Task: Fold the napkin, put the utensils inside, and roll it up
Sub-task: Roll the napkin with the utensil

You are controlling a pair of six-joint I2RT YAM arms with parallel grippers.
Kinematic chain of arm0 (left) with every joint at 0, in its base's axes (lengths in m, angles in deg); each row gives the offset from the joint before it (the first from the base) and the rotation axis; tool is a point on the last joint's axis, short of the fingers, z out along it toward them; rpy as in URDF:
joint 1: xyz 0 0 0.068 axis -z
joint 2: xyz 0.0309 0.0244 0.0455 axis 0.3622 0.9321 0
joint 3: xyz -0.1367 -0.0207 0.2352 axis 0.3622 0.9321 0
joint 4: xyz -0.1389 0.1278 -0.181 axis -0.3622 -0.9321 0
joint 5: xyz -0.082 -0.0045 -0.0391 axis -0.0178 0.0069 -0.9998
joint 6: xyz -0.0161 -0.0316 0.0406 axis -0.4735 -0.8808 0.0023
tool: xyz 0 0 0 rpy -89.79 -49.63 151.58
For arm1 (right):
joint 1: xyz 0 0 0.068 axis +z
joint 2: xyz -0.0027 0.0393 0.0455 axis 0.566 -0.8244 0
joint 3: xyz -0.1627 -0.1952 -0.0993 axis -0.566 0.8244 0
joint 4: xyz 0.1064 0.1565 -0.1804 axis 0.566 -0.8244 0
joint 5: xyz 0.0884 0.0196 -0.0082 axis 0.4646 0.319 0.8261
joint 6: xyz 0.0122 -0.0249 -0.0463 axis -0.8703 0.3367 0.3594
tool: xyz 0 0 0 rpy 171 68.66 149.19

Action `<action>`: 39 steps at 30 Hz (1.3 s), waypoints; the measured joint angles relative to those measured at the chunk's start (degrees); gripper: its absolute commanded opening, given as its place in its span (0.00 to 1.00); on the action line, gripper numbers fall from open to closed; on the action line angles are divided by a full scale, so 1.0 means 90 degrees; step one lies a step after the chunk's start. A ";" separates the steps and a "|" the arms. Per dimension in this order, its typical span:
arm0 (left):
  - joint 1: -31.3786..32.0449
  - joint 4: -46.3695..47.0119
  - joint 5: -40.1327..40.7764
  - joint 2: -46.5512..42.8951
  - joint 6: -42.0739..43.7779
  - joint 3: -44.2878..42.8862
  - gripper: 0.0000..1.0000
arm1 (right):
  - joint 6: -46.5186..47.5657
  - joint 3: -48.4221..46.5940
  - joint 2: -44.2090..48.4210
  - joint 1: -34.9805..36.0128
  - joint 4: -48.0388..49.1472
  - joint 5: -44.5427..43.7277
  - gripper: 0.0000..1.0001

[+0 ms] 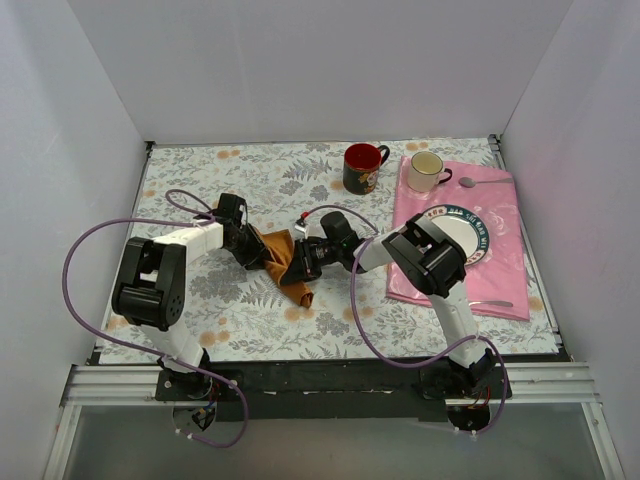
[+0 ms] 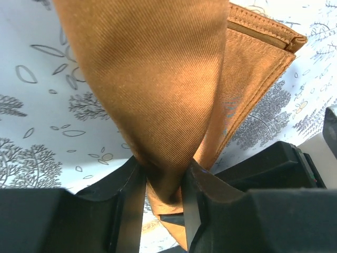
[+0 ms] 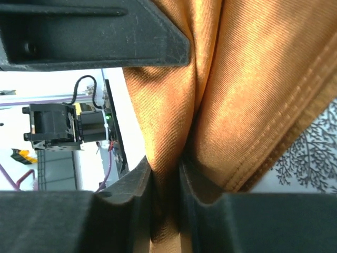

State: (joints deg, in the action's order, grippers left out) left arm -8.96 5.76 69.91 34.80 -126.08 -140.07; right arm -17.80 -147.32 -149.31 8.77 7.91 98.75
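One napkin (image 1: 285, 262), two mugs (image 1: 364, 167), one plate (image 1: 480, 216), one spoon (image 1: 484, 183)

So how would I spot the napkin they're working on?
Find the flower-patterned table cover. Near its middle, the left hand and right hand pinch the napkin. It is plain rust-orange, unlike the larger pink cloth under the plate to the right.

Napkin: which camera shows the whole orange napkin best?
The top view. There the napkin shows nearly whole, bunched and held between the left gripper and right gripper. Each wrist view shows only a close patch of orange cloth pinched in its own jaws.
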 measured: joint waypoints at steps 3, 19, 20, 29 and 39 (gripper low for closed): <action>0.0034 0.0017 -0.0005 0.0051 0.0085 -0.0039 0.25 | 0.0403 -0.0136 0.0104 -0.0002 -0.0493 -0.0005 0.48; 0.0029 0.0078 -0.0274 0.0279 0.0333 -0.0240 0.25 | 0.4090 -0.1394 0.1185 0.0772 -0.4571 -0.3058 0.80; 0.0027 0.0070 -0.0294 0.0299 0.0340 -0.0262 0.25 | 0.4223 -0.1447 0.1185 0.0940 -0.4631 -0.3395 0.80; -0.0010 0.0061 -0.0517 0.0454 0.0384 -0.0389 0.25 | 0.4913 -0.1880 0.0976 0.2232 -0.5032 -0.6385 0.74; -0.0024 0.0075 -0.0578 0.0457 0.0527 -0.0393 0.33 | 0.4794 -0.1943 0.0874 0.2285 -0.4986 -0.7104 0.27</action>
State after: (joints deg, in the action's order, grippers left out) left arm -9.18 6.44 64.71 38.90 -121.33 -143.61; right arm 25.35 -164.80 -141.44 29.34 -36.96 34.82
